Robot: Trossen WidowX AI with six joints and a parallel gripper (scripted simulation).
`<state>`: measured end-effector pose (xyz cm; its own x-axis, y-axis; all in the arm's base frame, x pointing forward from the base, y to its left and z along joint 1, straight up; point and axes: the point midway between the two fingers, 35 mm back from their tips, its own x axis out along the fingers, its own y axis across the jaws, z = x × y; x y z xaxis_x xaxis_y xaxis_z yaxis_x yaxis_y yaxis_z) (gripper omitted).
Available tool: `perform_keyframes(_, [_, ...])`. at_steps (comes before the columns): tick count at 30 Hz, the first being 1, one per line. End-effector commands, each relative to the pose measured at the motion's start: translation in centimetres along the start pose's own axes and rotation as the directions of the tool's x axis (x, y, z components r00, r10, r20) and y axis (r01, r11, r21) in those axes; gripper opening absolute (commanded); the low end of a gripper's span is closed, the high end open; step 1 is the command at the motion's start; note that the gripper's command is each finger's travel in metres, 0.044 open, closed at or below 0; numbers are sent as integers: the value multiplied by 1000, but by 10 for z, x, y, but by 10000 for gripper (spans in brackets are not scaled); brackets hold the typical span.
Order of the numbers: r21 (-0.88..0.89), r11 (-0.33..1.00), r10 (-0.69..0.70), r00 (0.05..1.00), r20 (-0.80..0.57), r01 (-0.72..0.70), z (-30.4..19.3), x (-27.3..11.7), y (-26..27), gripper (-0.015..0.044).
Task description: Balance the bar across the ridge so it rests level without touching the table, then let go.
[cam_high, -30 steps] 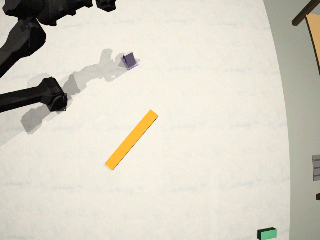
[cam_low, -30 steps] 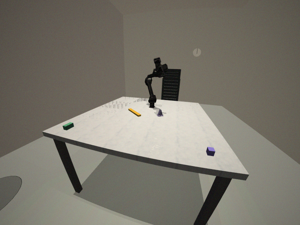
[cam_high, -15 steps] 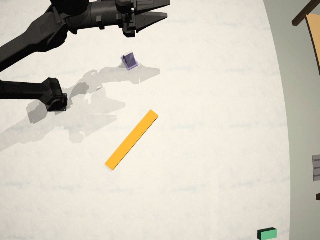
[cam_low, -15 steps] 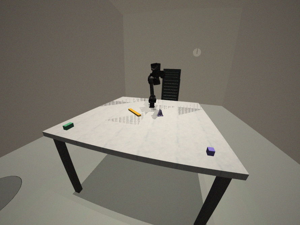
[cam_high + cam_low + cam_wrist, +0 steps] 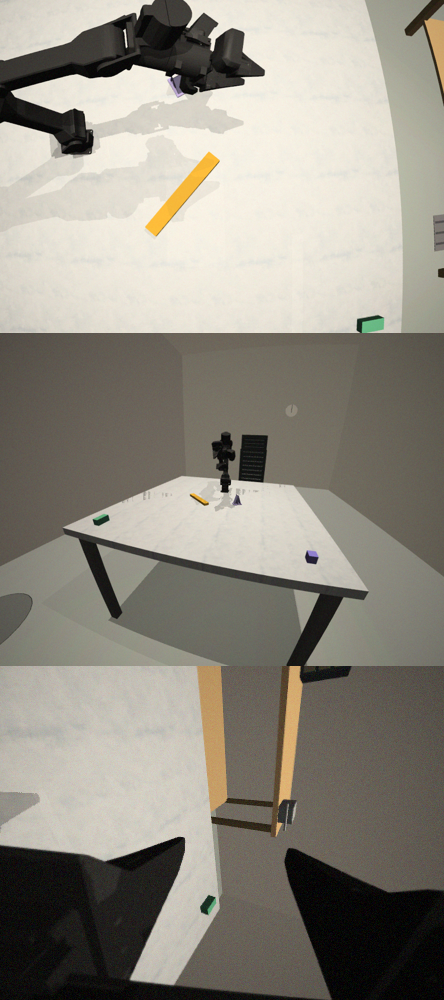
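Observation:
The orange bar (image 5: 182, 194) (image 5: 198, 499) lies flat on the white table (image 5: 287, 215) (image 5: 215, 537), set diagonally in the top view. The small purple ridge (image 5: 176, 88) (image 5: 237, 500) stands on the table apart from the bar. In the top view the arm hides part of the ridge. My gripper (image 5: 254, 77) (image 5: 235, 849) is open and empty, high above the table. It points outward over the table, and the wrist view shows a wide gap between the fingers. Neither the bar nor the ridge shows in the wrist view.
A green block (image 5: 372, 324) (image 5: 101, 519) (image 5: 208, 905) lies near the far-side corner from the arm base. A purple cube (image 5: 311, 557) sits near another corner. A wooden piece of furniture (image 5: 435, 46) (image 5: 214, 741) stands beyond the table edge. Arm shadows cross the table and bar.

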<state>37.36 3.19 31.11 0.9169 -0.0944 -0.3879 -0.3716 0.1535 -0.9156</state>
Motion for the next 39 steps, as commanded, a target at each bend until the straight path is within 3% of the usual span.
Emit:
perform_keyframes(1, [18,995,96,994,-43,-95,-17,13,16,315])
perform_keyframes(11, [98,929,369,917,-152,-357,-69,37,67,315])
perform_keyframes(22, [264,762,643,739,-203,-591,-123,39,123,315])
perform_keyframes(36, [519,426,895,430,-121,-741,-175,12,182,315])
perform_keyframes(39, [531,407,903,414,-113,-744,-177,10,185,315])
